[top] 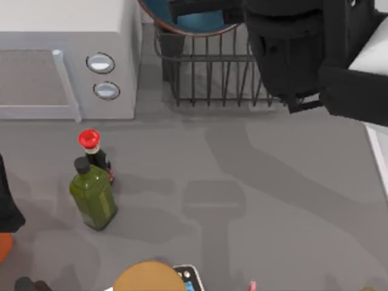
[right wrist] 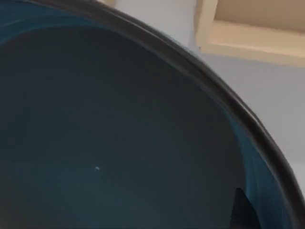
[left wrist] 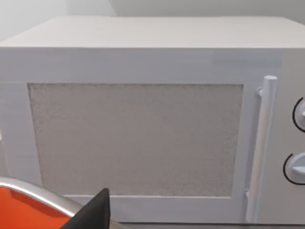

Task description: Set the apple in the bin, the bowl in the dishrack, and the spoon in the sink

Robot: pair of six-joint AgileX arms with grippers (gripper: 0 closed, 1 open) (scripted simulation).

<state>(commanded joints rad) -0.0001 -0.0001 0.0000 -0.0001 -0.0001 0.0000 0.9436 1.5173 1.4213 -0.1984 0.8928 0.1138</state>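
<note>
The teal-blue bowl (top: pixel 154 11) with its reddish-brown rim hangs at the far edge of the top view, over the back of the black wire dishrack (top: pixel 212 79). My right gripper (top: pixel 203 11) is shut on the bowl; the bowl's dark teal inside (right wrist: pixel 119 143) is close up in the right wrist view, with one black fingertip (right wrist: pixel 240 212) against it. A pale raised rim at the table's right edge is the sink (top: pixel 381 157). My left arm (top: pixel 6 203) is parked at the left edge. The apple, the spoon and the bin are out of view.
A grey microwave (top: pixel 66 60) with two knobs stands at the back left. A red-capped dark bottle (top: pixel 94 151) and a green bottle (top: pixel 94 197) stand left of centre. An orange metal-rimmed thing (left wrist: pixel 28 205) lies under the left wrist. A tan round object (top: pixel 148 277) sits at the front edge.
</note>
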